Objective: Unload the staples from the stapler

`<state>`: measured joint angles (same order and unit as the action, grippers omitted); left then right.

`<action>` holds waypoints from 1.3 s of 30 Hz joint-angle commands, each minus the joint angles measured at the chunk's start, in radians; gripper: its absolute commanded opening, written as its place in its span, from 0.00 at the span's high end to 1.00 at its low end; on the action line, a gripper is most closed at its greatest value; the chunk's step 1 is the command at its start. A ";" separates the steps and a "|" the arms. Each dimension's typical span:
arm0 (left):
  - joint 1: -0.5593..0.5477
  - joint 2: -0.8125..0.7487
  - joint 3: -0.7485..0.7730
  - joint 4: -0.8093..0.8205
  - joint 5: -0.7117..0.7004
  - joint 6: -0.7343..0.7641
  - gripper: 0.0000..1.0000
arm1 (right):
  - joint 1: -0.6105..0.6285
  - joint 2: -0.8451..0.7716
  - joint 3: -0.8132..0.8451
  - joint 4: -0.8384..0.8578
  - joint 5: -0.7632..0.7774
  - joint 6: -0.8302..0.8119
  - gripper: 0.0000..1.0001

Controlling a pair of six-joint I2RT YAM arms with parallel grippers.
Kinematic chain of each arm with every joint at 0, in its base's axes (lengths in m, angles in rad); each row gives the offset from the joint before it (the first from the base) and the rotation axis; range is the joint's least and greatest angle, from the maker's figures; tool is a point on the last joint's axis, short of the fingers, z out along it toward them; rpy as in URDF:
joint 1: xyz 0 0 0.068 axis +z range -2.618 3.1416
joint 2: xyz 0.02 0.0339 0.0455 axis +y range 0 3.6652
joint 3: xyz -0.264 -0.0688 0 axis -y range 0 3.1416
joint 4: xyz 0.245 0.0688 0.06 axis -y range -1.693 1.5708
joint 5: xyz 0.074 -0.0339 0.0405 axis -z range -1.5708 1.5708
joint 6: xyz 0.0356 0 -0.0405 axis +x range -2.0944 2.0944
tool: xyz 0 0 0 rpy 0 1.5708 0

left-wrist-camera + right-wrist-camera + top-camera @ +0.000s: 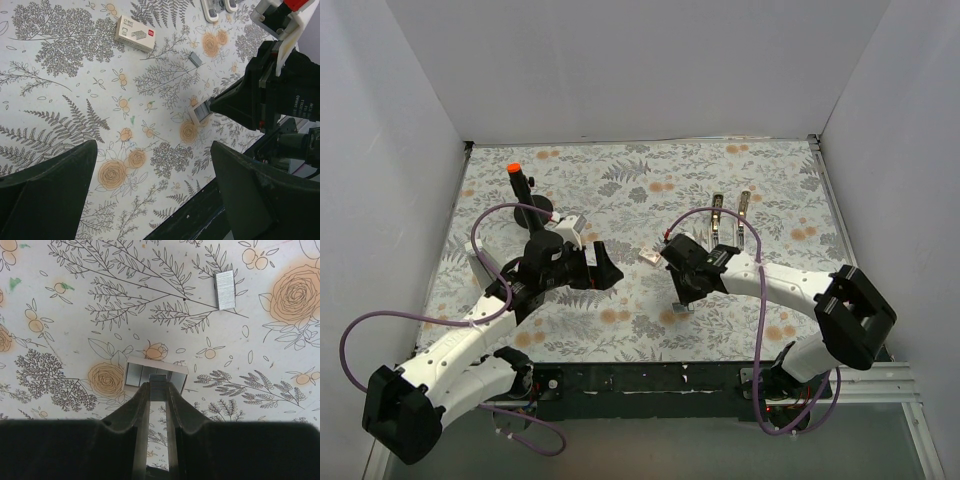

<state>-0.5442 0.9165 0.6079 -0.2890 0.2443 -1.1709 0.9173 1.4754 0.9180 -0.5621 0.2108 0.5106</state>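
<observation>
The staples (158,382) look pinched between the close-set fingers of your right gripper (158,388), at the small tray (160,365) just ahead; the stapler (730,214) lies farther beyond. Let go crooked and they spill. Your left gripper (152,150) is spread.

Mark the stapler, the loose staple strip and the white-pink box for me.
stapler (717,218), top view, on its left silvery arm.
loose staple strip (225,290), right wrist view, middle of the strip.
white-pink box (135,34), left wrist view, middle of its top face.
</observation>
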 commanded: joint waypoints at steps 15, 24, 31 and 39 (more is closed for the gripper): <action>0.007 -0.041 0.004 0.011 -0.031 0.011 0.02 | 0.017 0.029 -0.028 0.034 0.038 0.112 0.78; 0.007 -0.050 0.003 0.008 -0.045 0.010 0.02 | 0.023 0.040 -0.013 0.027 0.052 0.128 0.78; 0.007 -0.051 0.004 0.008 -0.045 0.010 0.02 | 0.025 0.054 -0.004 0.024 0.062 0.131 0.78; 0.007 -0.056 0.001 0.008 -0.048 0.007 0.02 | 0.026 0.065 0.010 0.027 0.064 0.131 0.78</action>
<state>-0.5442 0.8867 0.6079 -0.2840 0.2157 -1.1713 0.9363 1.5234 0.8909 -0.5434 0.2508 0.6258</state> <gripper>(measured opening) 0.982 0.231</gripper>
